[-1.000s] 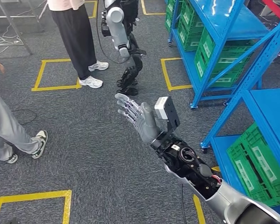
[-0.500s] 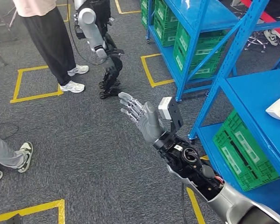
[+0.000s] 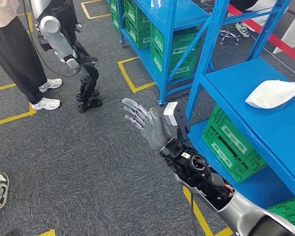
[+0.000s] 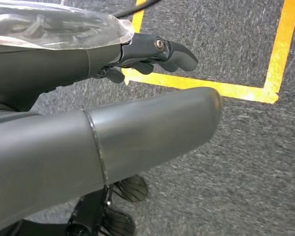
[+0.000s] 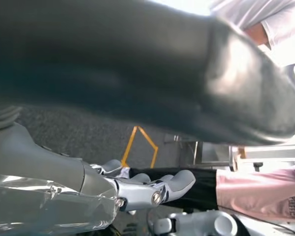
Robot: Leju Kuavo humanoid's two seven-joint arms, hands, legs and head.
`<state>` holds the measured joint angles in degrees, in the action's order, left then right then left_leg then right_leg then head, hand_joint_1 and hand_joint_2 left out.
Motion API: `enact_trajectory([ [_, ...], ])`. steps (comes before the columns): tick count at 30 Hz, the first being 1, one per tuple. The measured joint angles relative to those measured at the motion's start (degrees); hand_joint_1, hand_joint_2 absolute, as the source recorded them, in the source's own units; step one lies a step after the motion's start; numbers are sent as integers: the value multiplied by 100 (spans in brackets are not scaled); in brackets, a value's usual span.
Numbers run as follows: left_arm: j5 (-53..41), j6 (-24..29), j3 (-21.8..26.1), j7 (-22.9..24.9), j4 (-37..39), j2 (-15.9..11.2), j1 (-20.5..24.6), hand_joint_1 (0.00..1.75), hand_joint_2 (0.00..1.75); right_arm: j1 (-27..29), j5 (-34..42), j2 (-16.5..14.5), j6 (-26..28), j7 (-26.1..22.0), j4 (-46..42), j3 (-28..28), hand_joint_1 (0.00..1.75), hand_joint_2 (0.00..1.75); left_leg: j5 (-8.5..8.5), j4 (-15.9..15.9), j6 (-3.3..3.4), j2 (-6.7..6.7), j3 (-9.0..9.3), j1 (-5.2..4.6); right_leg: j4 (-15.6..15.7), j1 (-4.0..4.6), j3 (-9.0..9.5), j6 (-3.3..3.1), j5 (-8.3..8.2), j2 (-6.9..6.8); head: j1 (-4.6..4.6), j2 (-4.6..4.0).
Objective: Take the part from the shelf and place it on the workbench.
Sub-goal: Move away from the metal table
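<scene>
A: Where is the part (image 3: 274,93) lying?

B: At the right of the head view, a white bag on the blue shelf (image 3: 249,118), near the far edge of the board, with bare blue around it.

A: And under that board?

B: A green crate (image 3: 231,145) is sitting on the lower level, its near corner close to the shelf's edge. A blue upright is standing between the crate and the right hand (image 3: 147,123).

A: How is that hand looking?

B: It is reaching into the centre of the frame, fingers (image 3: 132,112) spread apart and holding nothing, over grey carpet. The right wrist view is showing the fingers (image 5: 157,189) stretched out too.

A: The left hand (image 4: 101,142)?

B: In the left wrist view its thumb is lying straight and the dark fingers (image 4: 164,51) are extended over carpet and a yellow line (image 4: 227,88). Nothing is in it.

A: What is taking up floor space?

B: A second robot (image 3: 69,54) is standing at upper left, beside a person (image 3: 16,54) in dark trousers and white shoes. A shoe (image 3: 0,189) is showing at the lower left edge. A second rack (image 3: 157,29) with green crates is standing at top centre. Carpet is lying open between these and the hand.
</scene>
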<state>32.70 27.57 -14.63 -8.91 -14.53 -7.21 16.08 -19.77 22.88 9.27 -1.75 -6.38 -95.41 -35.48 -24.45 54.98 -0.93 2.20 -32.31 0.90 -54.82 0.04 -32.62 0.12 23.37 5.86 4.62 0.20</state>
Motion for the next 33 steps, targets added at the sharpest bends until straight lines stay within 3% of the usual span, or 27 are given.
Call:
enact_trajectory([
  [1,-2,7,-1,1,0,7,4,0,0,4,0,1,2,4,-2,2,0,0,7,-14,35,-61,10,0,-10,-14,-19,34,5,25,2,0],
  [3,-5,16,-3,1,0,15,17,0,0,7,2,2,11,18,-9,5,0,0,19,-50,110,-177,38,4,-265,-12,-150,94,172,-129,35,0],
  [6,3,20,-3,1,0,17,3,0,0,20,6,2,50,51,-15,4,0,0,6,-64,175,-359,56,-24,-1385,-27,-662,149,705,-467,90,0],
  [7,10,21,-3,1,0,17,-5,0,0,34,7,2,64,63,-15,2,0,0,-1,-62,180,-419,59,-33,-1670,-39,-793,159,788,-507,90,0],
  [8,18,22,-3,1,0,17,-9,0,0,48,7,2,75,72,-15,1,0,0,-10,-61,182,-476,66,-38,-1755,-48,-829,161,767,-534,90,0],
  [9,26,23,-3,1,0,18,-11,0,0,59,6,2,87,75,-15,1,0,0,-21,-60,178,-528,78,-41,-1604,-54,-747,155,641,-562,93,0],
  [10,32,24,-3,1,0,20,-12,0,0,66,3,2,98,75,-15,2,0,0,-35,-60,167,-577,99,-43,-1244,-53,-559,135,440,-617,99,0],
  [12,41,24,-3,1,0,23,-16,0,0,62,-6,1,111,74,-16,5,0,0,-69,-55,131,-673,137,-60,-426,0,-139,77,155,-852,118,0],
  [14,50,24,-3,1,0,16,-26,0,0,50,-13,0,114,74,-18,4,0,0,-87,-49,82,-780,145,-87,-59,50,50,20,112,-975,114,0],
  [16,56,24,-3,0,-2,15,-29,0,0,50,-14,1,115,74,-20,3,0,0,-101,-47,33,-906,144,-99,-21,51,67,-31,96,-844,84,0],
  [17,56,24,-3,-1,-3,19,-26,0,0,50,-16,1,116,72,-21,5,0,0,-146,-6,5,-876,138,-87,3,44,72,-60,77,-774,68,0],
  [19,56,24,-4,-1,-4,20,-23,0,0,36,-25,1,116,73,-22,7,0,0,-400,395,-46,-617,-30,-62,44,20,91,-117,41,-653,41,0],
  [21,62,26,-5,-2,-4,12,-42,0,0,23,-30,-1,116,75,-19,-1,0,0,-750,1196,-73,-333,-416,-47,48,9,83,-147,29,-527,7,0],
  [22,67,28,-5,-2,-4,7,-61,0,0,24,-31,-1,116,76,-15,-4,0,0,-846,1534,-82,-282,-600,-45,47,9,81,-154,26,-454,-4,0],
  [23,73,31,-5,-2,-4,3,-77,0,0,25,-31,-1,117,77,-10,-5,0,0,-830,1676,-87,-262,-698,-41,45,8,81,-155,24,-378,-7,0],
  [24,80,33,-5,-2,-4,1,-88,0,0,24,-31,-1,118,78,-7,-5,0,0,-705,1586,-90,-252,-685,-34,40,6,81,-154,23,-301,-7,0],
  [25,87,36,-5,-2,-4,-1,-90,0,0,21,-31,-1,120,79,-5,-6,0,0,-500,1286,-90,-226,-567,-22,29,2,82,-150,24,-227,-9,0],
  [26,97,38,-5,-2,-4,-5,-86,0,0,15,-31,-1,121,79,-4,-6,0,0,-279,864,-90,-143,-385,1,13,-2,79,-139,29,-158,-10,0],
  [28,123,45,-5,-8,-4,-15,-77,0,0,-5,-40,-1,124,80,-4,-6,0,0,-39,198,-82,73,-86,39,-33,6,44,-87,43,-30,-18,0],
  [29,139,50,-5,-14,-4,-18,-78,0,0,-16,-49,-1,123,83,-4,-7,0,0,-21,59,-67,136,-23,44,-45,4,22,-53,44,25,-19,0],
  [31,165,60,-5,-32,-7,-17,-80,0,0,-28,-79,-1,123,89,-4,-7,0,0,-25,29,-3,64,-6,26,-42,-13,-20,18,30,124,-14,0],
  [33,175,63,-5,-55,-14,-14,-77,0,0,-40,-120,-1,133,93,-4,-5,0,0,-9,-1,73,-51,14,17,-185,-19,-117,78,133,-51,4,0],
])
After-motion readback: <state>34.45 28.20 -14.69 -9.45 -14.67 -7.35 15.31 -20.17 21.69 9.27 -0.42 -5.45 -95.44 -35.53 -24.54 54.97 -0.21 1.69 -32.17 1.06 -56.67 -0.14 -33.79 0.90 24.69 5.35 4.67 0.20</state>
